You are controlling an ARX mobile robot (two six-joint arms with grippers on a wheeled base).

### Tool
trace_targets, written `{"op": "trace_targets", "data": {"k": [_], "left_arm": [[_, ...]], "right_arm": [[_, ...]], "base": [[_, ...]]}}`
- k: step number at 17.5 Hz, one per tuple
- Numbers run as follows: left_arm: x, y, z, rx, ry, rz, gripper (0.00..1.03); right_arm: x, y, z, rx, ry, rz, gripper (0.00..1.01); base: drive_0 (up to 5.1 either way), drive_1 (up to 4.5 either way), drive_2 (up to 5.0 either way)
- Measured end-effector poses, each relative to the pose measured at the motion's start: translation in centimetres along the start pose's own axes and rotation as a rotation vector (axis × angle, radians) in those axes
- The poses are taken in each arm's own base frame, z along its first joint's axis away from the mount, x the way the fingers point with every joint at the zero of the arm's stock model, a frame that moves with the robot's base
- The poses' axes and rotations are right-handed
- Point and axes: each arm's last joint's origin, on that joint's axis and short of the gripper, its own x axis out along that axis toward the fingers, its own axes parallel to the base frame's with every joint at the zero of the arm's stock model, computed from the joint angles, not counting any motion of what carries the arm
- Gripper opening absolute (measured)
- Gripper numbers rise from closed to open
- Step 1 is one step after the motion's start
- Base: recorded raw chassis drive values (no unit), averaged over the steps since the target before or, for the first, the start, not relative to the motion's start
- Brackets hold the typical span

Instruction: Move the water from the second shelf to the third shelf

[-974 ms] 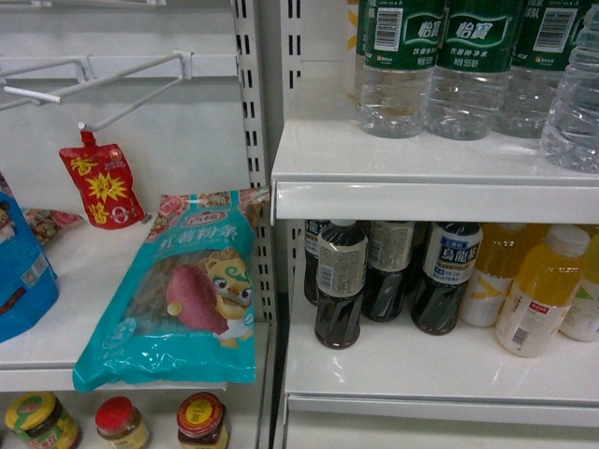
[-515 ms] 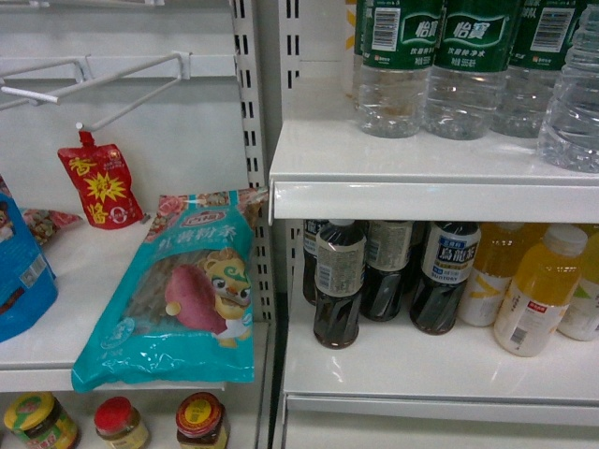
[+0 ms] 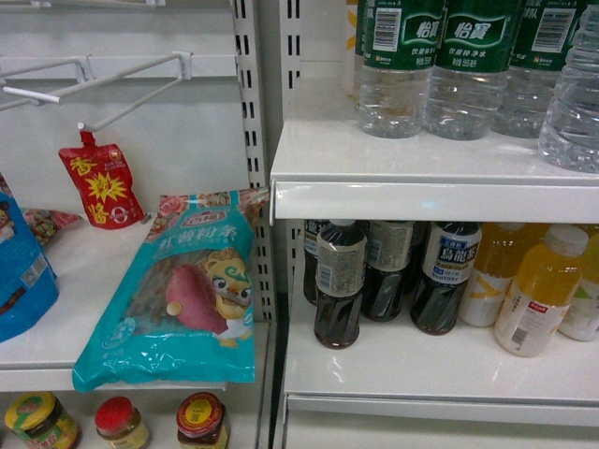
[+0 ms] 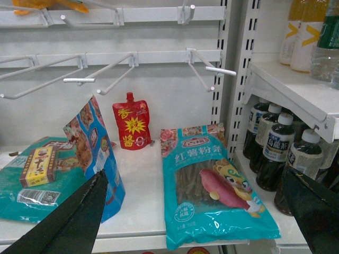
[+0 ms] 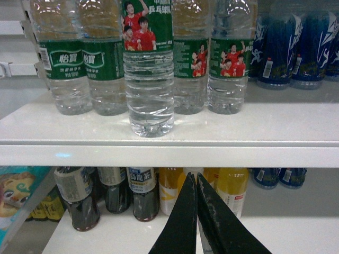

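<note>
Several water bottles, clear and ribbed with dark green labels, stand in a row on the upper white shelf. In the right wrist view one water bottle stands forward of the row, near the shelf's front edge. My right gripper is shut and empty, below that edge and slightly right of the forward bottle. My left gripper is open with nothing between its fingers, facing the left bay over a teal snack bag. Neither gripper shows in the head view.
Dark tea bottles and yellow drink bottles fill the shelf below the water. In the left bay are the teal bag, a red pouch, a blue bag, peg hooks and jars lower down.
</note>
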Motion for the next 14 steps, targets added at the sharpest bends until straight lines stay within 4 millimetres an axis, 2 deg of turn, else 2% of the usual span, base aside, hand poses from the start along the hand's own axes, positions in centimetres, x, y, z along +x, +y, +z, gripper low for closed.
{"op": "trace_targets", "data": {"k": [1, 3, 4, 6, 14], "left_arm": [[0.0, 0.0, 0.0, 0.0, 0.001, 0.0, 0.98], [0.0, 0.0, 0.0, 0.0, 0.0, 0.0, 0.98], [0.0, 0.0, 0.0, 0.0, 0.001, 0.0, 0.98], [0.0, 0.0, 0.0, 0.0, 0.001, -0.001, 0.98], [0.0, 0.0, 0.0, 0.0, 0.0, 0.0, 0.98]], "right_arm": [[-0.5, 0.0, -1.1, 0.0, 0.01, 0.0, 0.02], [-1.0, 0.0, -1.8, 0.0, 0.01, 0.0, 0.02], [-1.5, 0.0, -2.7, 0.0, 0.032, 0.0, 0.02], [-2.2, 0.0, -2.5, -0.001, -0.013, 0.002, 0.02], [-2.2, 0.0, -2.6, 0.0, 0.005, 0.002, 0.02]], "base": [[0.0, 0.0, 0.0], [0.0, 0.0, 0.0], [0.0, 0.0, 0.0], [0.0, 0.0, 0.0], [0.0, 0.0, 0.0]]}}
